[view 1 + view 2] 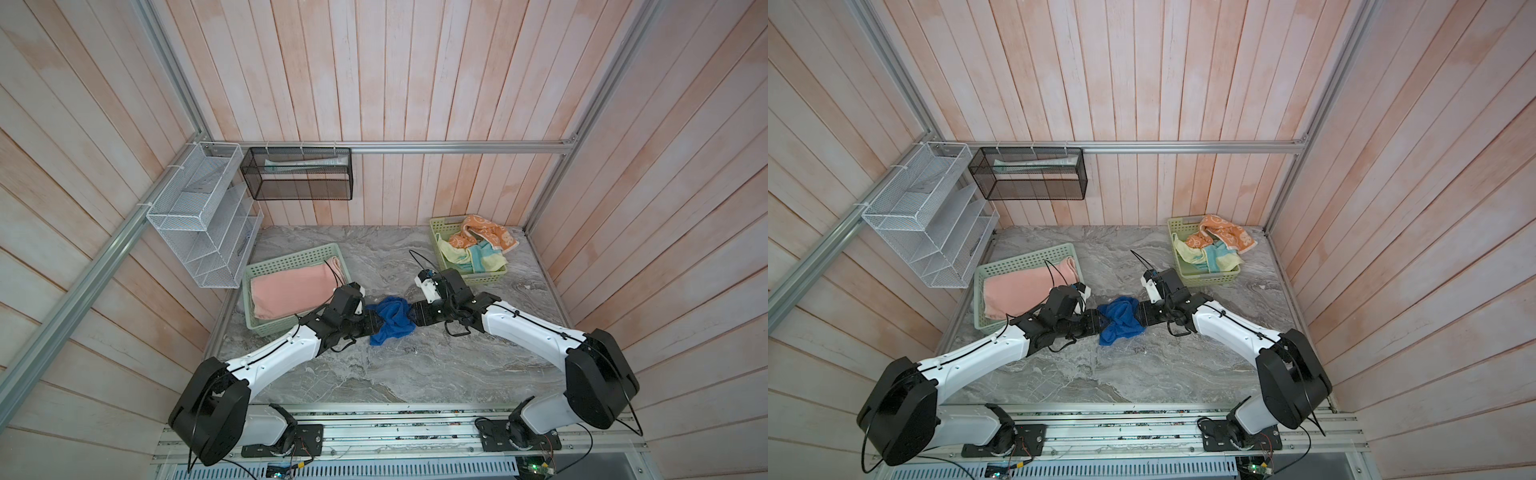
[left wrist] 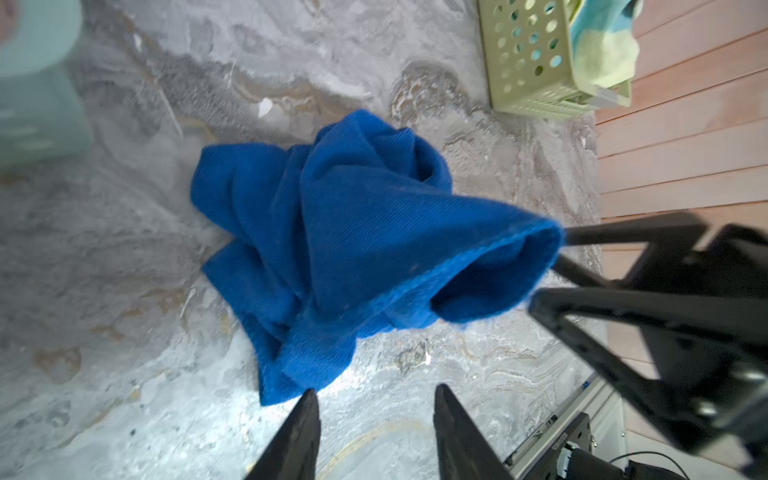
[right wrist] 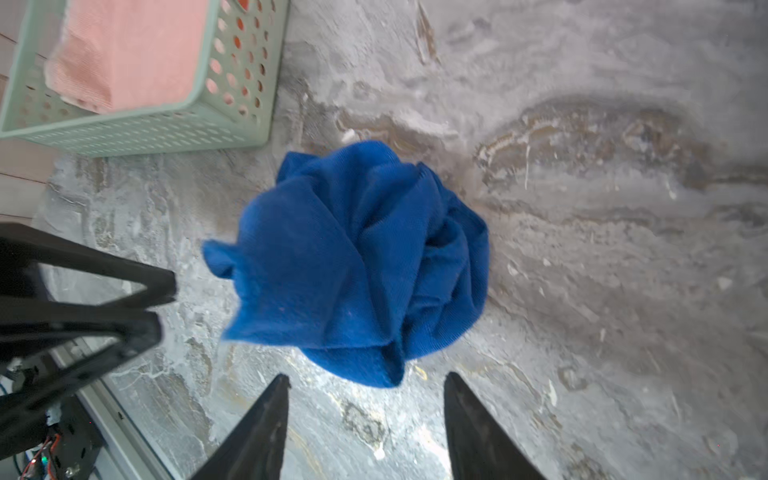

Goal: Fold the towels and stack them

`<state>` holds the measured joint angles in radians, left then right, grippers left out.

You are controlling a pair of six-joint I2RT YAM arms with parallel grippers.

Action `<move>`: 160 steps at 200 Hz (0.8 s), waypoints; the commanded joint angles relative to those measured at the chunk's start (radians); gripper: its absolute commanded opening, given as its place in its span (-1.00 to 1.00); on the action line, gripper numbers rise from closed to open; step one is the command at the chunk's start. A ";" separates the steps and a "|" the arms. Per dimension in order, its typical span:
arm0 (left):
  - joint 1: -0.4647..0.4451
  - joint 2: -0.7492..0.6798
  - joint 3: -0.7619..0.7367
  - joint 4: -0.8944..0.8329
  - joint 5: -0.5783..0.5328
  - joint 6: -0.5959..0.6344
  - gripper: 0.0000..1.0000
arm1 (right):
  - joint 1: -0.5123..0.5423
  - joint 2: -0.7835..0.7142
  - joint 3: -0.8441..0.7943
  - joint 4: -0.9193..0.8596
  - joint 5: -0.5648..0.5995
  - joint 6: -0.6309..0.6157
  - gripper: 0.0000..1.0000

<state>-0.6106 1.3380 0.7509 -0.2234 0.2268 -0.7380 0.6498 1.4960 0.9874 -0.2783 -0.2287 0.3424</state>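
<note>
Table (image 1: 415, 365): grey marble, and both arms meet mid-table.
Mint basket (image 1: 291, 254): the pink towel (image 1: 286, 286) lies folded inside.
Lime basket (image 1: 436, 232): the yellow towel (image 1: 457, 255) and orange towel (image 1: 490, 235) are bunched in it, the orange spilling over the rim.
Blue towel (image 1: 390, 318): a crumpled heap on the table, right between the grippers!
Left gripper (image 2: 376, 399): jaws parted and holding nothing, tips just short of the heap.
Right gripper (image 3: 368, 380): jaws wide, empty too.

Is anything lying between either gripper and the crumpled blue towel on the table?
Nothing visible does. The blue towel lies crumpled on the table between the left gripper and the right gripper. Both stand open and face it, with nothing in either gap.
</note>
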 commanded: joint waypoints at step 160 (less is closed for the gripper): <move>-0.009 0.091 0.249 0.028 -0.089 0.137 -1.00 | 0.058 -0.247 0.190 -0.134 0.377 -0.118 -1.00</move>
<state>-0.6117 1.5612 0.9020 -0.0887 0.2214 -0.7509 0.6998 1.3411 1.0813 -0.3626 -0.0109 0.3321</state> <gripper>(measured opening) 0.049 0.055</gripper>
